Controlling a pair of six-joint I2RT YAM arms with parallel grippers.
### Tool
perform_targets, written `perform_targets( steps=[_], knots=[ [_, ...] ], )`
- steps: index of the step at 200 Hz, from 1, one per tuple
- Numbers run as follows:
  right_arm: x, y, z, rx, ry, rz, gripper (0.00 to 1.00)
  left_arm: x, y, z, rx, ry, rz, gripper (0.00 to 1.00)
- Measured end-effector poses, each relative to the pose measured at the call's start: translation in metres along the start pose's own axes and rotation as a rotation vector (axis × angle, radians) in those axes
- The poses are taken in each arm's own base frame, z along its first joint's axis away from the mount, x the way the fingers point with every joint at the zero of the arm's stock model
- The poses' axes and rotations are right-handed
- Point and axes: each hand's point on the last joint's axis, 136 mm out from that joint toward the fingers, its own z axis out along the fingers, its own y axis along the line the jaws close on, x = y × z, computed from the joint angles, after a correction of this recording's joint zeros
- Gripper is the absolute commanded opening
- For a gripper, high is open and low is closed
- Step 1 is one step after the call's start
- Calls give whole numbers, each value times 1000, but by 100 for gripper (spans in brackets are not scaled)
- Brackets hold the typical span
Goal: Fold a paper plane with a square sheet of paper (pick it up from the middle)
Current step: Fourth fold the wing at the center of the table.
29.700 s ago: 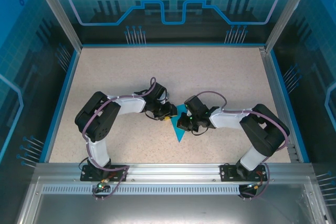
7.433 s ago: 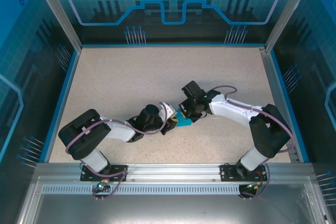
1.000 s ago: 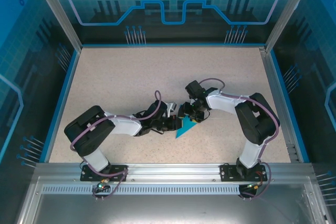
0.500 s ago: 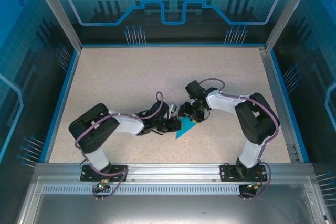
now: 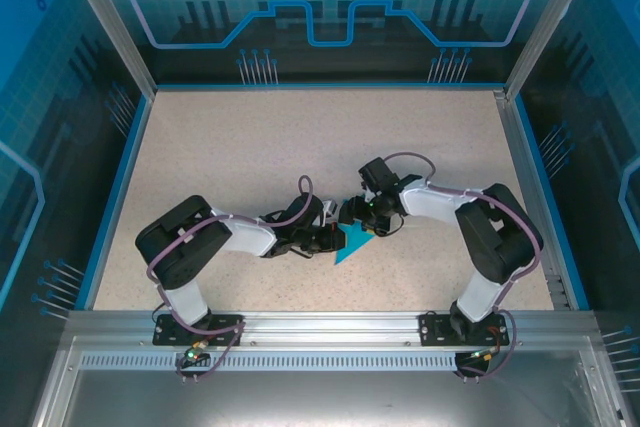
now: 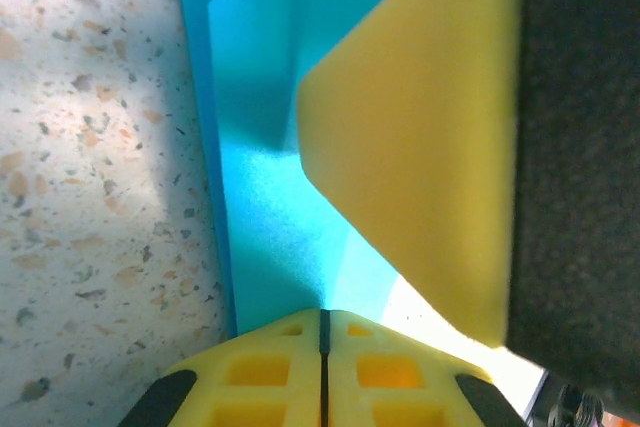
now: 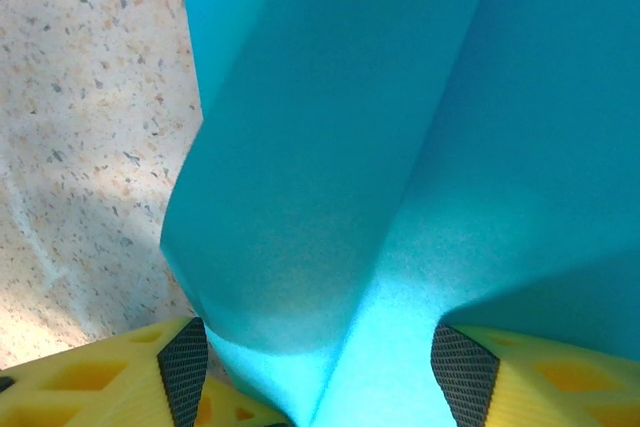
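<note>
Speckled beige desk (image 5: 250,147) carried the folded sheet of paper (image 5: 350,244), a teal triangle near the middle, somewhat toward the near edge. My left pincer (image 5: 330,238) was clamped shut on its edge, and my right pincer (image 5: 358,215) stood open astride a raised flap. To crease well, I judged, the left should pin firmly while the right pressed the flap flat, edges matched.

Paper (image 5: 348,245) on table (image 5: 250,147), right of left gripper (image 5: 329,239)
</note>
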Motion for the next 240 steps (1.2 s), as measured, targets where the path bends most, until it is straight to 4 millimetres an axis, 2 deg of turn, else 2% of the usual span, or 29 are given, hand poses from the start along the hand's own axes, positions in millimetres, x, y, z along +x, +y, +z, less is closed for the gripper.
perform_targets(
  steps=[58, 101, 125, 154, 170, 206, 240],
  knots=[
    [0, -5, 0, -17, -5, 4, 57, 0, 0, 0, -4, 4, -1, 8],
    [0, -10, 4, 23, 23, 34, 51, 0, -1, -1, -3, 4, -2, 13],
    [0, -13, 5, 43, 37, 49, 49, -4, -12, -10, 18, -15, 8, 14],
    [1, -14, 6, 53, 47, 56, 49, -19, -32, -30, 54, -86, 28, 15],
    [2, -15, 6, 57, 51, 60, 49, -26, -36, -38, 56, -126, 30, 15],
    [1, -15, 6, 71, 66, 72, 49, -28, -28, -41, 27, -147, 16, 14],
    [1, -15, 7, 78, 73, 75, 50, -23, -20, -33, 12, -119, -9, 11]
  ],
)
